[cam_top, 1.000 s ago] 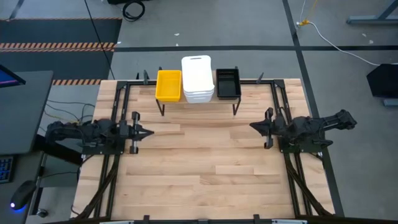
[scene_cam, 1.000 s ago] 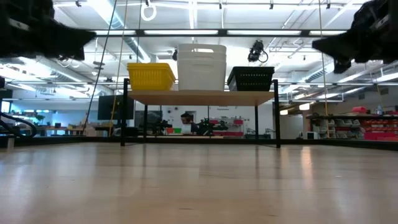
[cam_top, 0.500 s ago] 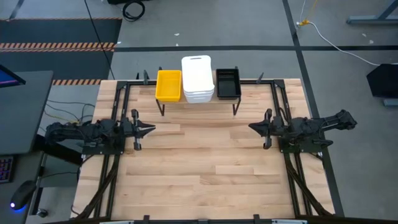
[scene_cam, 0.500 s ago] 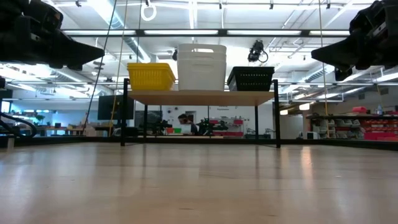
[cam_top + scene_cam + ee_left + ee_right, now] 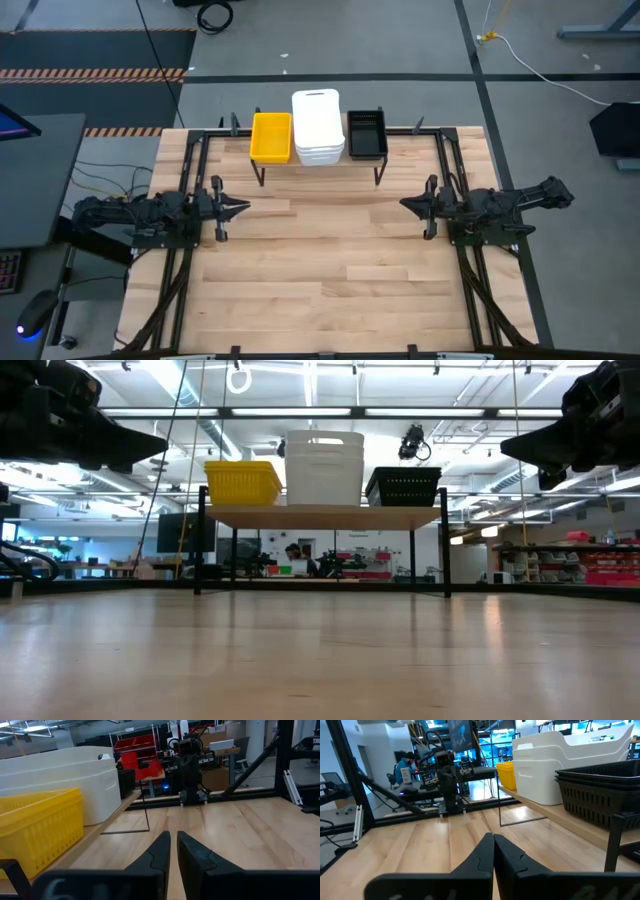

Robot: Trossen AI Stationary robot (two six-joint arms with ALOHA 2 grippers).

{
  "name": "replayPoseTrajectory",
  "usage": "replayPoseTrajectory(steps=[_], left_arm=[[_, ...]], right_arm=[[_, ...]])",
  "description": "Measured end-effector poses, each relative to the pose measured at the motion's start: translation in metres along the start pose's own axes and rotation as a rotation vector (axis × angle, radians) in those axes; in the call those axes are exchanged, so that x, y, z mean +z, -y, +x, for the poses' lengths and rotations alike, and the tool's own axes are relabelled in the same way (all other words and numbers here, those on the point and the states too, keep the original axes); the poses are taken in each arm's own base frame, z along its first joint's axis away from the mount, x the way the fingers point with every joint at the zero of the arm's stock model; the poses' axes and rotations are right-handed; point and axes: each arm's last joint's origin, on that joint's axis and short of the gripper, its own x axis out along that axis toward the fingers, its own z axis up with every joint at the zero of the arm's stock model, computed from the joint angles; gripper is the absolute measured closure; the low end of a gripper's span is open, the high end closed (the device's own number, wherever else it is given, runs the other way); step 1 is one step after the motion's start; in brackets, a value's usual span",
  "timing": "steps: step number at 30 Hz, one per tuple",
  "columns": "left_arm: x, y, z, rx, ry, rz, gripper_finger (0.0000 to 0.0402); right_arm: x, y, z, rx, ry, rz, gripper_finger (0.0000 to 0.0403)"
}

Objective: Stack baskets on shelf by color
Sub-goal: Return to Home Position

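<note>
From table height, the shelf [image 5: 325, 516] stands at the far side of the table [image 5: 320, 660]. It carries three lots in a row: the yellow basket [image 5: 243, 482] at one end, the taller white bins [image 5: 324, 468] in the middle and the black mesh baskets [image 5: 403, 487] at the other end. The left gripper [image 5: 160, 440] and the right gripper [image 5: 508, 448] hang high at either side, well apart from the shelf and pointing inward.

From above, both arms are held up along the table's two sides, tips facing each other across bare wood. The white bins show several nested rims.

Past the left wrist, the dark fingers sit drawn close with only a thin slit between them, holding nothing. The yellow basket and the white bins stand just beside each other on the shelf board.

Past the right wrist, the fingers meet tip to tip, also holding nothing. Here the black baskets show as two, one nested in the other.
</note>
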Motion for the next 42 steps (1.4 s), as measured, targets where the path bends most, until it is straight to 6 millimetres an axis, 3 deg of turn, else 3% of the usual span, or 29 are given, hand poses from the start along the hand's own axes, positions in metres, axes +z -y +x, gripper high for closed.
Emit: replayPoseTrajectory(steps=[42], left_arm=[[-0.0003,0.0001,0.0,0.0,-0.002,0.001,0.0364]], right_arm=[[0.0,0.0,0.0,0.001,0.0,-0.001,0.0395]])
